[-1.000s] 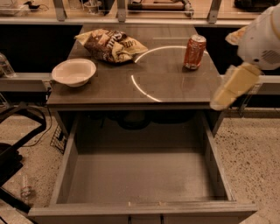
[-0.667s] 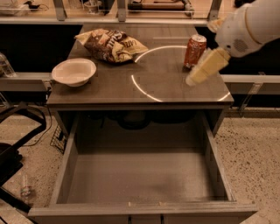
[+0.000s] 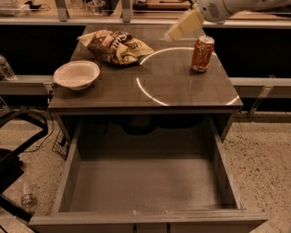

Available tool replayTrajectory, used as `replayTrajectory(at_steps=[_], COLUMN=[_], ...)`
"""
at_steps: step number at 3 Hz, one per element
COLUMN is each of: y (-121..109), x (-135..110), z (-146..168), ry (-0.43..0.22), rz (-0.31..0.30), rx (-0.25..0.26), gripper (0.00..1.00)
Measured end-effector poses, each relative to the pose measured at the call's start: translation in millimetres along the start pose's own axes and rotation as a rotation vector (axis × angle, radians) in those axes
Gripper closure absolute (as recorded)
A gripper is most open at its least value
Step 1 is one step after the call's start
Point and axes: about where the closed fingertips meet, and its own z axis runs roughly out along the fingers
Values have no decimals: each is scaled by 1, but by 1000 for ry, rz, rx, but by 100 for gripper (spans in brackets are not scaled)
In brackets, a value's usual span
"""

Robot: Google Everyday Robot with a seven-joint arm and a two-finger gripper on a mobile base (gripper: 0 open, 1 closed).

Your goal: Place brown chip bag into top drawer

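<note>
change since earlier: the tool (image 3: pixel 182 26) was low beside the right edge of the desk (image 3: pixel 182 88), then over the can (image 3: pixel 202 53); now it is higher and further back, over the rear of the desk, on the bag's side of the can.
unchanged since earlier: the chip bag, can, bowl and drawer lie where they were.
chip bag look: the chip bag (image 3: pixel 117 45) is crumpled dark brown foil with pale yellow-tan ends and light lettering, lying flat and puffed, wider than the bowl.
chip bag place: on the desk's rear left corner as the picture shows it, behind the bowl (image 3: pixel 76 74), well apart from the can.
chip bag and tool: the tool hangs above and to the right of the bag in the picture, near it but not touching; its tip slants down towards the bag's side.
tool state: it is released; it appears as a pale blurred wedge and nothing is seen in it.
arm: the white arm (image 3: pixel 218 7) enters from the top right corner.
drawer: the drawer (image 3: pixel 145 186) is pulled fully out below the desk front, its grey bottom bare.
</note>
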Motion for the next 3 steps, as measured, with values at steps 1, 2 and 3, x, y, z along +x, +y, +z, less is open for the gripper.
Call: replayTrajectory(at_steps=[1, 2, 3], y=[-6, -6, -5], x=[-19, -19, -16], z=[2, 2, 47], ry=[-27, -27, 20], rz=[25, 25, 32], rx=[11, 11, 23], gripper=[0, 0, 0])
